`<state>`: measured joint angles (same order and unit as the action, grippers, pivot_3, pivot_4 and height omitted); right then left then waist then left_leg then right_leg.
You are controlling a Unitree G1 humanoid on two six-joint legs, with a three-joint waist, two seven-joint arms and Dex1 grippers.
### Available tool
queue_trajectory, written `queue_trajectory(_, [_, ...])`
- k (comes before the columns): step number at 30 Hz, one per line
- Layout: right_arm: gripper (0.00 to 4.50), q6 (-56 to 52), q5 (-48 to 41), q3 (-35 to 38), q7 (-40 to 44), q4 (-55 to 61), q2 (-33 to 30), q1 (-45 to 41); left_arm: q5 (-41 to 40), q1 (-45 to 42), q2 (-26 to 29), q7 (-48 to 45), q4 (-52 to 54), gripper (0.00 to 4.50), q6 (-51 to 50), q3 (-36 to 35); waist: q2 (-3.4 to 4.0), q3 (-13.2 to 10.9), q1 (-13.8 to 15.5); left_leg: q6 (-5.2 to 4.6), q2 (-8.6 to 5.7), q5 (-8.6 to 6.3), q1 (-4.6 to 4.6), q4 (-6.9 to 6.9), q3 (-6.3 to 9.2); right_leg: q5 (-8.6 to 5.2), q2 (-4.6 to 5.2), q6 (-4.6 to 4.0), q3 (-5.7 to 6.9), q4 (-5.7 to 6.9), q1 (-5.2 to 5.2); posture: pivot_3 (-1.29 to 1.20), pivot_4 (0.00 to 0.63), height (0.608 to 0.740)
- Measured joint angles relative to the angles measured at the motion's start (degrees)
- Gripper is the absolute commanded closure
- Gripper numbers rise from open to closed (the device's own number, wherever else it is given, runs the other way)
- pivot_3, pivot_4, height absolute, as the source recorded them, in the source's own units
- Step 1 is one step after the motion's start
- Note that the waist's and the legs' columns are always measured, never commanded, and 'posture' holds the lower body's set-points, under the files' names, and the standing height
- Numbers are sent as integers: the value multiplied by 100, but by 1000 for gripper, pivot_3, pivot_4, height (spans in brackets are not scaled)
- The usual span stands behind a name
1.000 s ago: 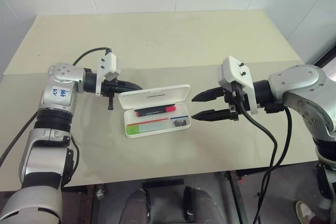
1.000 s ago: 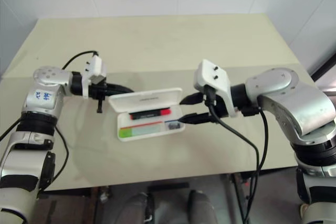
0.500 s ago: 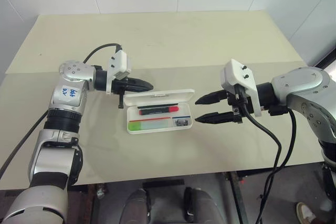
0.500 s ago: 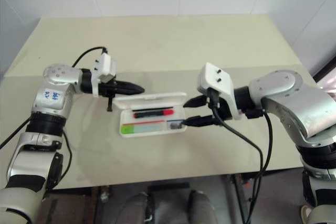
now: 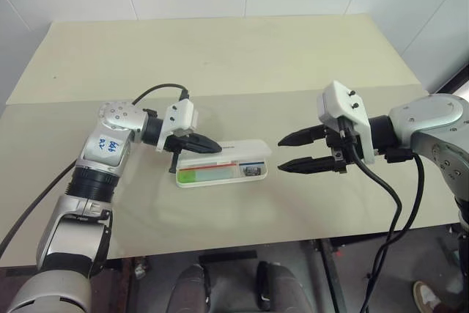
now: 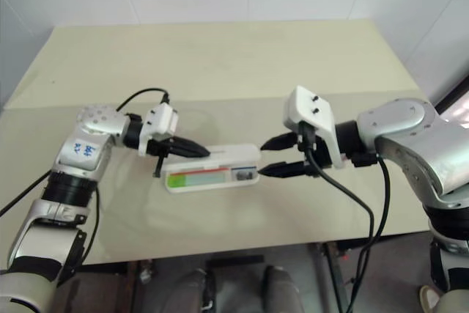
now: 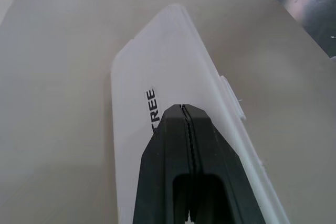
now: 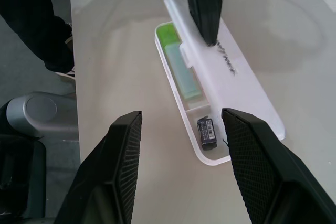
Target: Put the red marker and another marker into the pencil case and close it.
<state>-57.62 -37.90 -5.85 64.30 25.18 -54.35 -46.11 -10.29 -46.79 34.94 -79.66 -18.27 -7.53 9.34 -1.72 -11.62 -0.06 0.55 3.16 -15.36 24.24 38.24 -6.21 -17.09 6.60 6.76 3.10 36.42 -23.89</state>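
Shut tight: the two black fingers of the left gripper (image 5: 212, 147), pressed flat side by side, with no gap and nothing between them. Right under their tips, the white lid (image 7: 168, 66) of the pencil case (image 5: 249, 153). Looks like touching the lid's top, near the middle of its length. Just past the tips, a few dark letters (image 7: 151, 109) printed on the lid.

Lid tipped low over the case but not all the way down. A thin open strip left along the front side.

In that open strip, below the left fingers and a little toward the robot, the green marker (image 5: 211, 174). Lying flat in the long slot, bright green cap at the end near the left fingers, pale body running away from them toward the other arm.

At the far end of the case from the left fingers, a small slot with a small dark thing (image 8: 207, 132) in it.

Open wide: the right gripper (image 5: 281, 155), one finger above the other, holding nothing. Tips just beside the short end of the case, apart from it, pointing at it. Small dark thing the closest bit of the case's load to those tips.

Under everything, a plain tan table (image 5: 220, 56).
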Motion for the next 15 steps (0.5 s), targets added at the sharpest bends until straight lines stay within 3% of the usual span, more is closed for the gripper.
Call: queue_trajectory(15, [1938, -4, -49, 47, -109, -100, -6, -273, 453, 387, -273, 443, 175, 4479, 443, 484, 0, 0, 5, -2, 0, -1, 0, 1, 0, 0, 1, 0, -1, 0, 0, 0, 150, 740])
